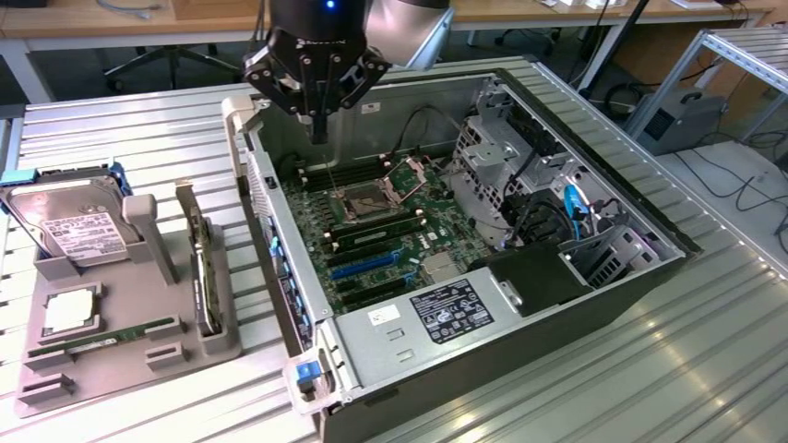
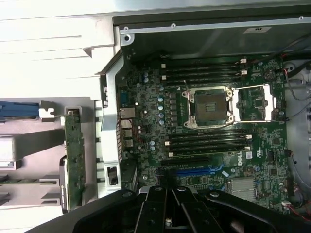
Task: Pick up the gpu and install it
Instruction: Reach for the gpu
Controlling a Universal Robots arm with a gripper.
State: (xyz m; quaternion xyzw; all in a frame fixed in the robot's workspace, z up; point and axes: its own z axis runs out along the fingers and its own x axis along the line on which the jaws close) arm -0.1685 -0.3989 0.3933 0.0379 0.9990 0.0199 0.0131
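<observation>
The gpu (image 1: 205, 268) is a thin dark green card with a metal end bracket, standing on edge in a slot of the grey holder (image 1: 124, 369) at the exterior view's left. It appears edge-on in the wrist view as the gpu (image 2: 74, 155). My gripper (image 1: 319, 132) hangs over the far left corner of the open computer case (image 1: 493, 388), well apart from the card. Its black fingers (image 2: 156, 213) are shut together with nothing between them. Below it lies the motherboard (image 2: 146, 111) with blue expansion slots (image 2: 194, 171).
The holder also carries a silver hard drive (image 1: 80, 231), a processor chip (image 1: 72, 309) and a narrow green memory stick (image 1: 105, 337). Inside the case are the open processor socket (image 1: 369, 198), a drive cage (image 1: 505, 157) and cables (image 1: 573, 208). The case wall (image 1: 265, 203) separates holder and motherboard.
</observation>
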